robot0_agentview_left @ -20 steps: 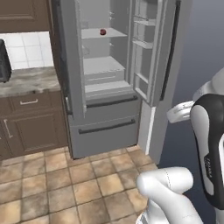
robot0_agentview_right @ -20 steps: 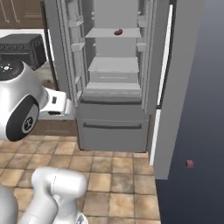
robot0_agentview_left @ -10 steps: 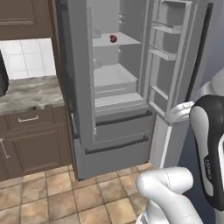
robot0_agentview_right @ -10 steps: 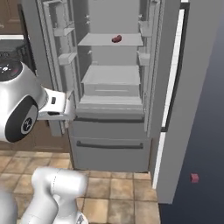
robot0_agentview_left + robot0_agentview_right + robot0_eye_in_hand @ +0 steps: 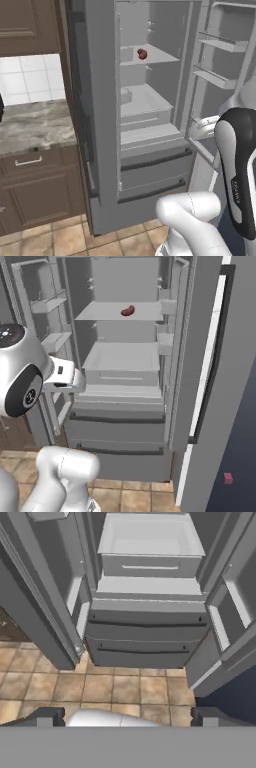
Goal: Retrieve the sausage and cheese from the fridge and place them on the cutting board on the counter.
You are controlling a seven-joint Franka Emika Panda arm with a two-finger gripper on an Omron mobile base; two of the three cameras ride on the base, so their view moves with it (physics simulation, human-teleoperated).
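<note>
Fridge: tall grey French-door fridge [image 5: 150,406] — I see both doors open.
Sausage: reddish-brown link [image 5: 128,310] at twelve o'clock, upper shelf — unpicked.
Tool [image 5: 125,719]: released, empty.
Left: everything.

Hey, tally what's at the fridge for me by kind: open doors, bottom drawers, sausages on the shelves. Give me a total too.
Open fridge doors: 2
Bottom drawers: 2
Sausage: 1
Total: 5
</note>
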